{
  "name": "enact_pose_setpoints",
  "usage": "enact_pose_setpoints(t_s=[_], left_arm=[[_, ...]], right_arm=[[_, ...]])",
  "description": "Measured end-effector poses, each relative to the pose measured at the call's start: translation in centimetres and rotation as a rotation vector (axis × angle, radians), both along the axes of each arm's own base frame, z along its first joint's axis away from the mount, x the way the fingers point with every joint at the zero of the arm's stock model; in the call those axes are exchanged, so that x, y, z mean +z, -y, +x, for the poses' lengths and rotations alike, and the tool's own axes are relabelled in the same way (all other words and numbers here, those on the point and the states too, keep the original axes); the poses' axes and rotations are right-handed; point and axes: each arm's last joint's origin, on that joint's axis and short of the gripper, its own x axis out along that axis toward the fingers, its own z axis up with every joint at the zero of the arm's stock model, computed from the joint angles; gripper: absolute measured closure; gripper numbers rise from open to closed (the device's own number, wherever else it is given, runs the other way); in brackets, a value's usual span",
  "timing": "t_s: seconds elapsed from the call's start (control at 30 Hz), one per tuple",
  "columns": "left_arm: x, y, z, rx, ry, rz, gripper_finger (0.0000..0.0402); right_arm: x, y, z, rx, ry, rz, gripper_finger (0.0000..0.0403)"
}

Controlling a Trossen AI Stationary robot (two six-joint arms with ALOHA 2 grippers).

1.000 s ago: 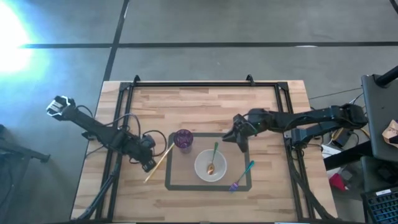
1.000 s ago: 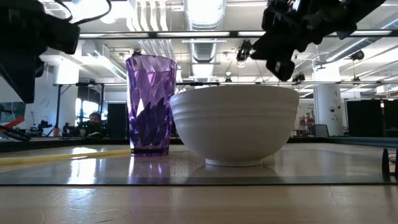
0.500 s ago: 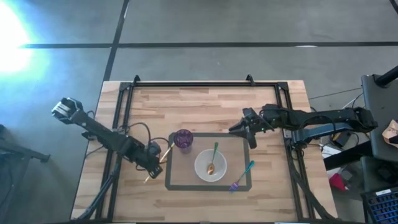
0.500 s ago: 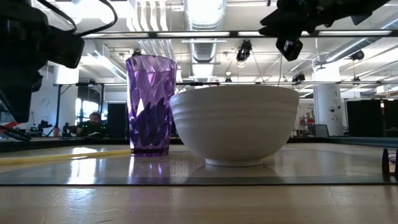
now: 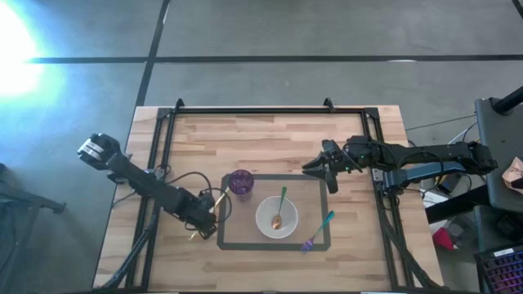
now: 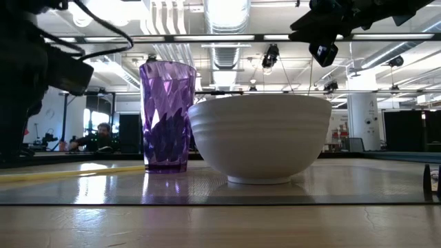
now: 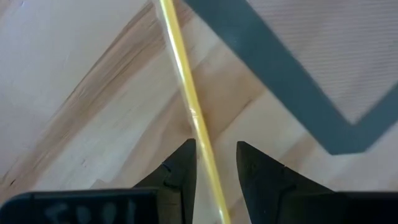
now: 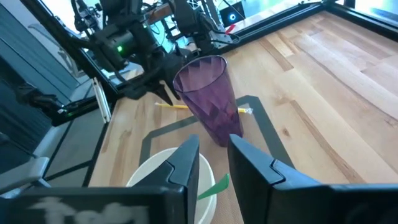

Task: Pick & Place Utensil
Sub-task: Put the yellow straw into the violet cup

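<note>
A thin yellow stick (image 5: 222, 196) lies flat on the wood, slanting beside the mat's left edge; it also shows in the left wrist view (image 7: 180, 56) and the low view (image 6: 69, 172). My left gripper (image 5: 206, 217) is low over the stick's middle, open (image 7: 214, 149), one finger on either side of it; whether they touch it I cannot tell. My right gripper (image 5: 328, 170) hangs open (image 8: 213, 143) above the mat's far right corner, holding nothing. A green-handled spoon (image 5: 280, 206) rests in the white bowl (image 5: 265, 224). A teal and purple fork (image 5: 319, 230) lies on the mat.
A purple faceted cup (image 5: 240, 182) stands upright on the mat's far left corner, close to the stick's far end. The dark-edged grey mat (image 5: 221, 243) holds cup, bowl and fork. Black frame rails (image 5: 163, 139) run along the table's left, far and right sides. Bare wood lies beyond the mat.
My left gripper has moved toward the table's near right and down, coming to straddle the yellow stick. My right gripper has drawn back from the bowl toward the right and far edges and risen. The spoon, cup, bowl and fork have stayed put.
</note>
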Motion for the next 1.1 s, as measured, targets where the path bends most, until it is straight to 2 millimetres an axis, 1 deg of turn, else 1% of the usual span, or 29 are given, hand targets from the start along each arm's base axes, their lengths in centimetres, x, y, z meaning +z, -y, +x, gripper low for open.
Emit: enact_pose_setpoints(t_s=[0.33,0.6,0.73,0.97,1.1], left_arm=[[-1.8,0.3,0.5,0.0,-0.058,0.035,0.0296],[-2.5,0.3,0.6,0.0,-0.084,0.053,0.0298],[-2.5,0.3,0.5,-0.006,-0.091,0.058,0.0321],[-2.6,0.1,0.2,-0.016,-0.119,0.077,0.0391],[-2.8,0.0,0.0,-0.008,-0.13,0.081,0.0393]], right_arm=[[0.0,0.0,0.0,0.006,0.0,-0.017,0.0334],[0.0,0.0,0.0,0.006,0.0,-0.018,0.0326],[0.0,0.0,0.0,0.006,0.0,-0.018,0.032],[0.0,0.0,0.0,0.007,-0.001,-0.018,0.0319],[0.0,0.0,0.0,0.007,-0.001,-0.018,0.0328]])
